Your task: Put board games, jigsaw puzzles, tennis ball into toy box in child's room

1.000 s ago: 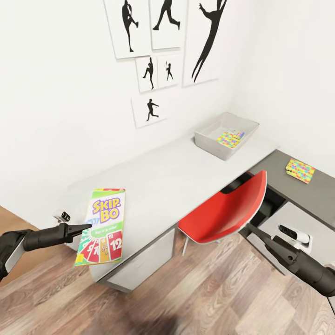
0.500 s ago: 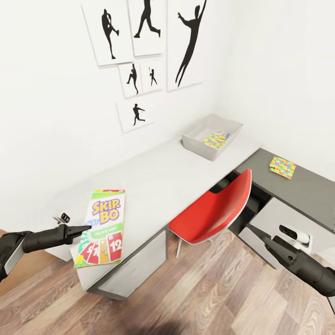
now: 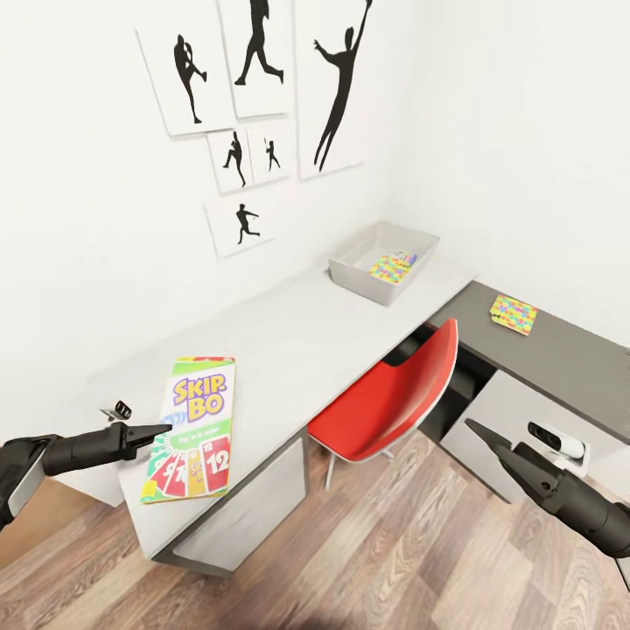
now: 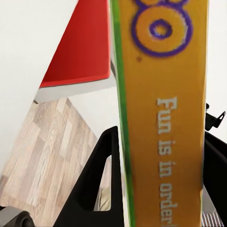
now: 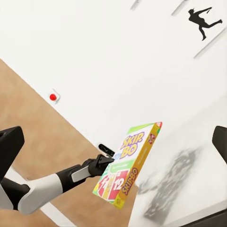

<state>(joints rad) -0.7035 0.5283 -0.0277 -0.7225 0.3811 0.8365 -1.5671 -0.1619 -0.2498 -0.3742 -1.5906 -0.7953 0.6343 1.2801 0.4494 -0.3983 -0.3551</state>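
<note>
My left gripper (image 3: 163, 429) is shut on the edge of the yellow-green-red Skip-Bo board game (image 3: 192, 427), holding it above the near left end of the table (image 3: 306, 341). In the left wrist view the box's orange side (image 4: 163, 109) runs between the black fingers (image 4: 97, 179). The right wrist view shows the same box (image 5: 128, 163) tilted in the air. The toy box (image 3: 350, 267) stands at the table's far end by the wall, with a jigsaw puzzle (image 3: 388, 268) lying inside. Another jigsaw puzzle (image 3: 513, 314) lies on the dark wing. My right gripper (image 3: 477, 429) hangs open and empty over the floor.
A red swivel chair (image 3: 394, 394) is pushed against the desk's inner corner, between my arms. White drawer units stand under the desk. Silhouette prints (image 3: 254, 52) hang on the wall. A small red button (image 5: 53, 97) sits on the wall. Wood-plank floor (image 3: 394, 551) lies in front.
The whole view has shifted, so the camera moved: desk, toy box and prints sit further left and slightly lower in the picture. Both arms keep their pose, and the Skip-Bo box stays gripped.
</note>
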